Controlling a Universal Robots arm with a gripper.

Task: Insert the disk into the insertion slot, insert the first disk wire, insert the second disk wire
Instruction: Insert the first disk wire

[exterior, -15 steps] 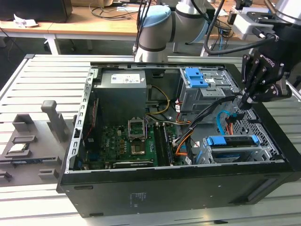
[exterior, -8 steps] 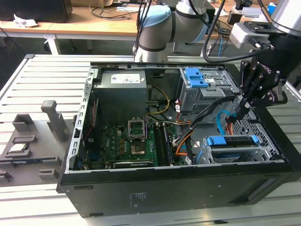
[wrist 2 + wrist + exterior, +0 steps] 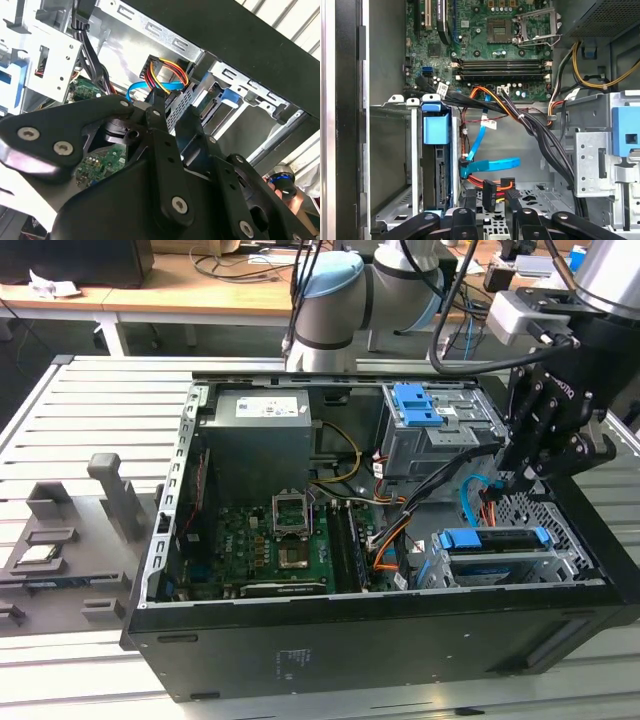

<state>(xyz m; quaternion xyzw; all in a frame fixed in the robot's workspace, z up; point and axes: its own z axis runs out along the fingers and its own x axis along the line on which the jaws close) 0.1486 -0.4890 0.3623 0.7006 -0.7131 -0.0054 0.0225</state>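
Now | disk (image 3: 435, 131) seated within insertion slot (image 3: 413, 165) edges | claw (image 3: 492, 210) beside coloured wires (image 3: 479, 181), grip: cannot tell

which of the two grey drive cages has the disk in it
The lower insertion slot, nearer the exterior view's right: the disk sits inside in its blue frame. The taller cage shows just a blue latch.

Light: bright and even, from overhead as we read it.
Exterior view: table slats (image 3: 80, 390) pale and well lit. Computer case (image 3: 400, 660) outer wall near black, its interior in soft shade.
Second wrist view: we log glare on the sheet-metal frame (image 3: 150, 30). The gripper (image 3: 167, 107) reads as a dark mass.
First wrist view: motherboard (image 3: 495, 45) evenly lit, power supply (image 3: 600, 20) dim.
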